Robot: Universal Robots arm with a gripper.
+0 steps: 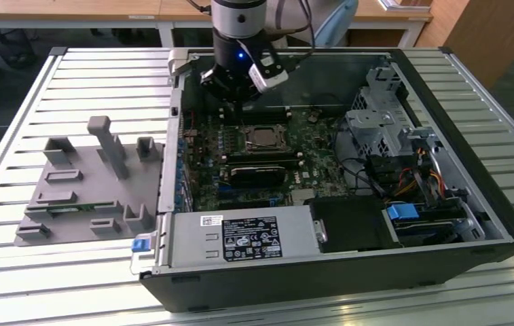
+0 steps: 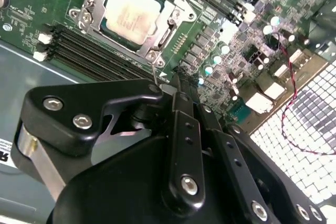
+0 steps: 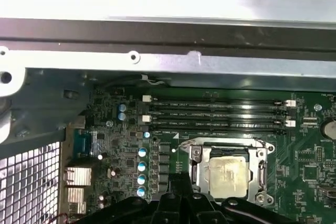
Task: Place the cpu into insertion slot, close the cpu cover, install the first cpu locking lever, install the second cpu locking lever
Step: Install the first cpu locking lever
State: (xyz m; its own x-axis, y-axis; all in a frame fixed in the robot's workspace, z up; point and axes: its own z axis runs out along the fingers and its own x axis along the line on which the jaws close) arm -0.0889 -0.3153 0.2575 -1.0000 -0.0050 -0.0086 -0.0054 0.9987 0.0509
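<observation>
The cpu [image 2: 131, 11] [image 3: 227, 174], with its pale metal top, lies seated in the insertion slot [image 2: 84, 17] on the green motherboard. The silver cpu cover [image 2: 160, 38] [image 3: 198, 174] lies flat around it, framing the chip. My black gripper [image 2: 176, 83] hangs just off one corner of the socket, fingers closed together with nothing between them. A thin metal locking lever [image 2: 154, 72] stands up right beside the fingertips; whether they touch it I cannot tell. In the exterior view the gripper [image 1: 237, 112] hovers just beyond the socket [image 1: 261, 138], over the memory slots.
The open computer case [image 1: 474, 204] walls the board in. Long black memory slots [image 3: 215, 114] run beside the socket. A drive cage [image 1: 379, 125] and cables stand at the exterior view's right, the power supply [image 1: 238, 238] in front. A grey fixture [image 1: 85, 183] sits outside on the slatted table.
</observation>
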